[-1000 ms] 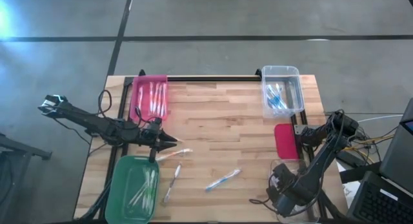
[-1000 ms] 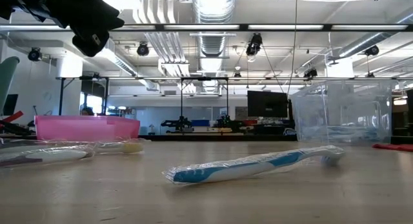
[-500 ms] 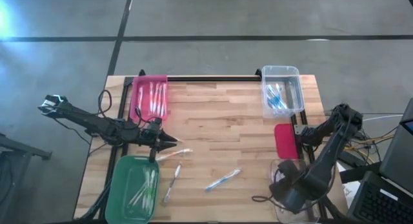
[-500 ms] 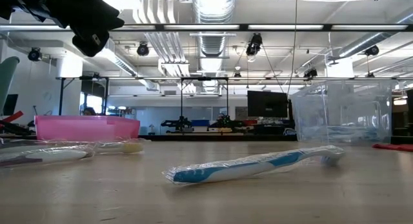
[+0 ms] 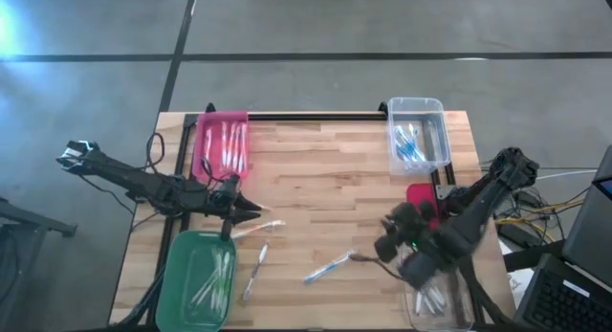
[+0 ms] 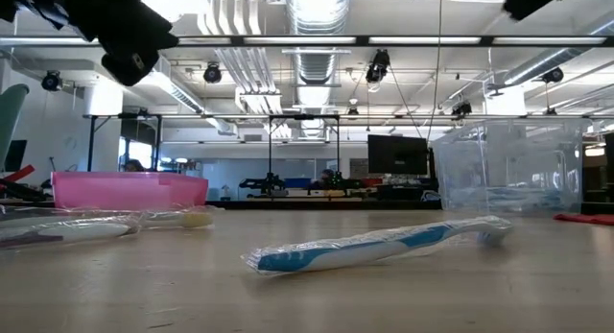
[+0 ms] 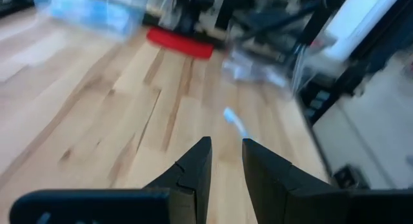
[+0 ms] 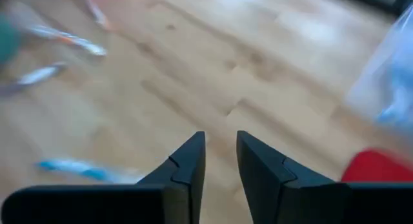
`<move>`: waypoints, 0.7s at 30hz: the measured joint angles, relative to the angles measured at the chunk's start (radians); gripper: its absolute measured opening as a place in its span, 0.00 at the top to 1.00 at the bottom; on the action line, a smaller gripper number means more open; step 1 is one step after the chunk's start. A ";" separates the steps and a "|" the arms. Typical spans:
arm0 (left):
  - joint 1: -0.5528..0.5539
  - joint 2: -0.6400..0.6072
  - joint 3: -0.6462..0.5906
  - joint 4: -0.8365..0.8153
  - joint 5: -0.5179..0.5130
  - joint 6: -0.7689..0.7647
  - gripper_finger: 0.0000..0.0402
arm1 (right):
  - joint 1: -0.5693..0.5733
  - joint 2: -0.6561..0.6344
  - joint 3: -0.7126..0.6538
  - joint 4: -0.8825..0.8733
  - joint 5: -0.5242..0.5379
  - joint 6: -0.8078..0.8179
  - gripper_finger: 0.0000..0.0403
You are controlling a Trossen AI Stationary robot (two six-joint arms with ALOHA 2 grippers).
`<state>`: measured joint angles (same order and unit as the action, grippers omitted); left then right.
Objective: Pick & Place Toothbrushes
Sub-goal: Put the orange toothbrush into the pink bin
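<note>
Four toothbrushes lie loose on the wooden table: a blue one near the middle, a pale one and two others further left. More lie in the pink bin, the green bin and the far clear bin. My left gripper hovers by the left toothbrushes, its fingers narrowly open with nothing between them. My right gripper is blurred in the air right of the blue toothbrush. It slants down, narrowly open, with nothing between its fingers.
A red flat object lies at the right edge of the table. A second clear bin sits at the near right corner, under the right arm. Bare wood lies between the pink bin and the far clear bin.
My right gripper has risen out of the clear bin at the near right corner. It has swung toward the table's middle, turning as it went. The toothbrushes on the table have not moved.
</note>
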<state>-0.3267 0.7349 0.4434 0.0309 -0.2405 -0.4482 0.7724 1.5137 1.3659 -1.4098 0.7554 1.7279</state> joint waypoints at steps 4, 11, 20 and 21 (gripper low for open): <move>0.003 0.004 0.104 -0.251 -0.002 -0.008 0.77 | -0.123 0.008 -0.014 0.007 0.019 -0.199 0.82; 0.005 0.037 0.324 -0.637 -0.075 -0.029 0.77 | -0.255 0.006 -0.070 0.123 0.126 -0.440 0.81; 0.020 0.101 0.479 -0.826 -0.076 -0.119 0.77 | -0.350 0.007 -0.149 0.300 0.112 -0.699 0.70; 0.023 0.109 0.487 -0.836 -0.075 -0.125 0.77 | -0.360 0.007 -0.158 0.304 0.112 -0.705 0.69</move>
<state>-0.3034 0.8435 0.9299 -0.8052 -0.3157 -0.5732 0.4126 1.5208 1.2075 -1.1055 0.8675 1.0231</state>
